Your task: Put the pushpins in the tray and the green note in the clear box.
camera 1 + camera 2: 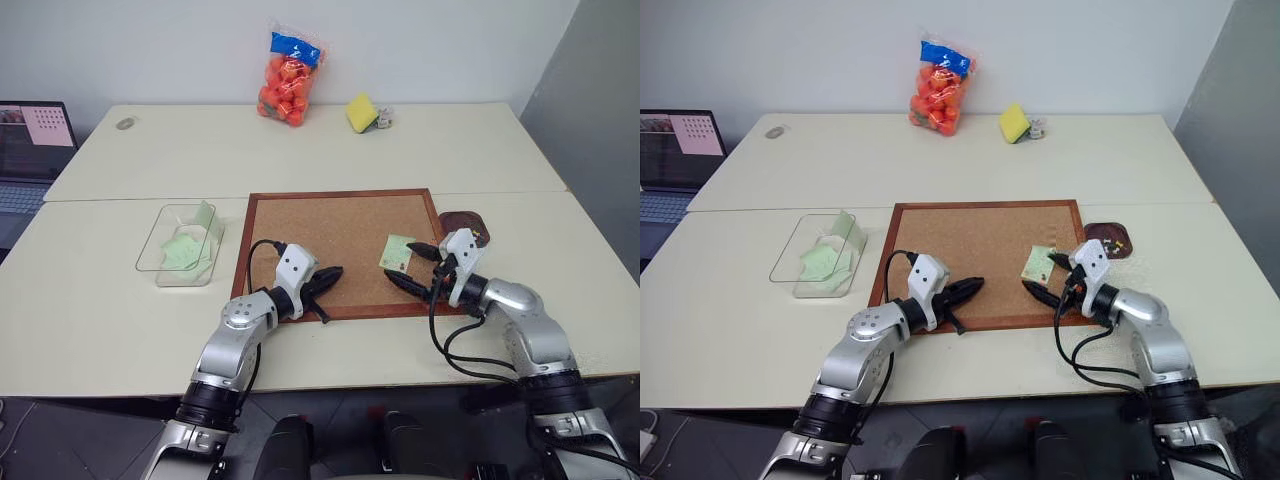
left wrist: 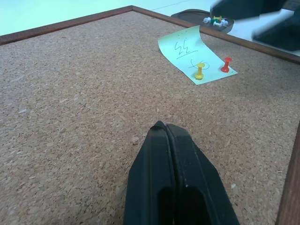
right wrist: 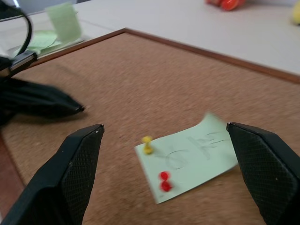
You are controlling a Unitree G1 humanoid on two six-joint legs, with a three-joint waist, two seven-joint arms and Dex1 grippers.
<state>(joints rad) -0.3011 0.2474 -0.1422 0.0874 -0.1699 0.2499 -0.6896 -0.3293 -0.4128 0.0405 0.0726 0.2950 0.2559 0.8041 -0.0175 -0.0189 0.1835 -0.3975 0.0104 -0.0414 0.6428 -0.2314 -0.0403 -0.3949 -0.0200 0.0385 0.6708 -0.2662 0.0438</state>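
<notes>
Two pushpins, a yellow one (image 2: 199,71) and a red one (image 2: 226,64), sit between the spread fingers of the right gripper (image 3: 173,173), pinning a green note (image 2: 194,54) to the corkboard (image 1: 340,235). The left gripper (image 1: 325,283) hovers clenched on nothing. Some pins already lie in the tray (image 1: 1108,240), and notes in the clear box (image 1: 160,268) (so this looks like the last note)

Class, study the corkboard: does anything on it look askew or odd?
Yes. The green note sits crooked on the corkboard, pinned along one edge by a yellow pushpin and a red pushpin, its far end curling up.
</notes>
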